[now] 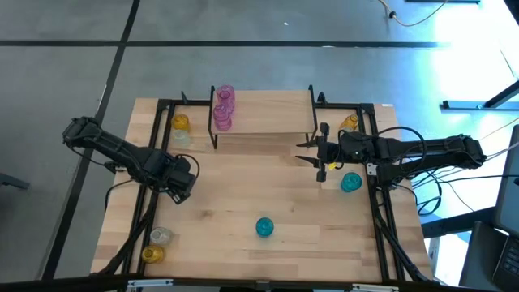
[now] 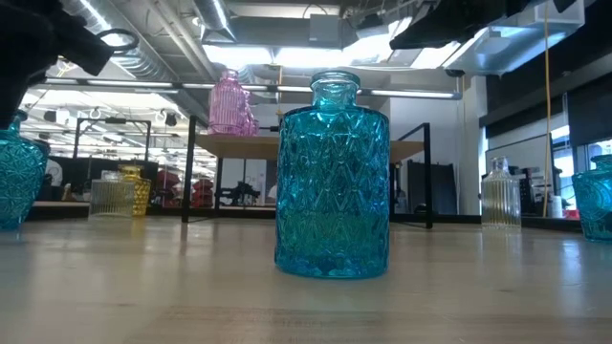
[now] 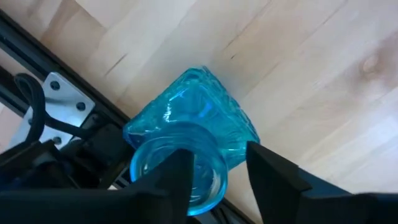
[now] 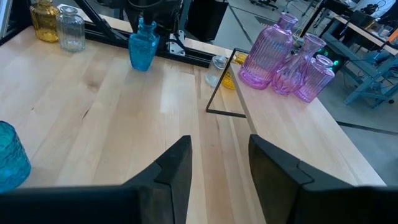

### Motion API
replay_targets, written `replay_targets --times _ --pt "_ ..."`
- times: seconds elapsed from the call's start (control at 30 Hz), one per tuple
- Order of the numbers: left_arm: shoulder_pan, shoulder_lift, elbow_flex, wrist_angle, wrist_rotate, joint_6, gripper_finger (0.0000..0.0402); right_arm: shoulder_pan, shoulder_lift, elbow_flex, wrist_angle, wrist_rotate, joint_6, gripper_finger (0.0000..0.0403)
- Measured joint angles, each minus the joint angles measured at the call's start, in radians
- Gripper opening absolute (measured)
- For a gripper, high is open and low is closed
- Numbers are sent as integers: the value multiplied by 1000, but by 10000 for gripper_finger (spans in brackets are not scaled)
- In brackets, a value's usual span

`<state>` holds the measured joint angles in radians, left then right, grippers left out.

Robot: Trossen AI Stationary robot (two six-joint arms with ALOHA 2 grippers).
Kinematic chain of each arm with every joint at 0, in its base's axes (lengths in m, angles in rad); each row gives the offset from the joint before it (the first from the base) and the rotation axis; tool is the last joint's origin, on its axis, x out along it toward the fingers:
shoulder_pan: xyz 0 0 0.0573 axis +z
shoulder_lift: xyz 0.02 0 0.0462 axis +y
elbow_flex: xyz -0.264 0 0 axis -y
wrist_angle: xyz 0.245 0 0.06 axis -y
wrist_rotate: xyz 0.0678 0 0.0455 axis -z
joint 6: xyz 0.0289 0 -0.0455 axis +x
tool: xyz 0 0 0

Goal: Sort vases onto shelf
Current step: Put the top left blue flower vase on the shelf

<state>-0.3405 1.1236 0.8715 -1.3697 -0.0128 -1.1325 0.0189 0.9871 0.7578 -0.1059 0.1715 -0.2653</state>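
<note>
From above, three pink vases (image 1: 223, 108) are standing on the shelf (image 1: 268, 113)'s left end while the left end effector (image 1: 180, 180) is hovering at the tabletop (image 1: 243, 195)'s left edge. Its wrist view is showing its fingers (image 3: 180, 177) straddling a blue vase (image 3: 189, 140)'s neck. The right end effector (image 4: 217, 163) is sitting half open, empty.

The middle of the table (image 1: 243, 195) lies bare between the arms, with one teal jar (image 1: 265, 228) standing alone toward the near edge. The shelf (image 1: 268, 113) is open over most of its board; three pink vases (image 1: 224, 107) crowd its left end. The right gripper (image 1: 322, 152) hangs just in front of the shelf's right end, another teal vase (image 1: 350, 182) near it. Yellow and clear vases (image 1: 180, 127) fill the far-left corner, two more (image 1: 156, 244) the near-left edge. The left gripper (image 3: 217, 180) straddles a teal vase's (image 3: 193, 134) neck beside the black frame rail (image 3: 50, 68).
</note>
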Motion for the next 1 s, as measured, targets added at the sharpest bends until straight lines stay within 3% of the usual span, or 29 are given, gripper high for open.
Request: replay_targets --times 0.3,0.7,1.0 --pt "0 0 0 5 -21 67 38 0 0 0 0 0 -1 144" --pt "53 53 103 178 -78 253 42 0 0 0 0 0 0 144" --pt "110 311 319 207 -110 536 38 0 32 0 8 0 -6 144"
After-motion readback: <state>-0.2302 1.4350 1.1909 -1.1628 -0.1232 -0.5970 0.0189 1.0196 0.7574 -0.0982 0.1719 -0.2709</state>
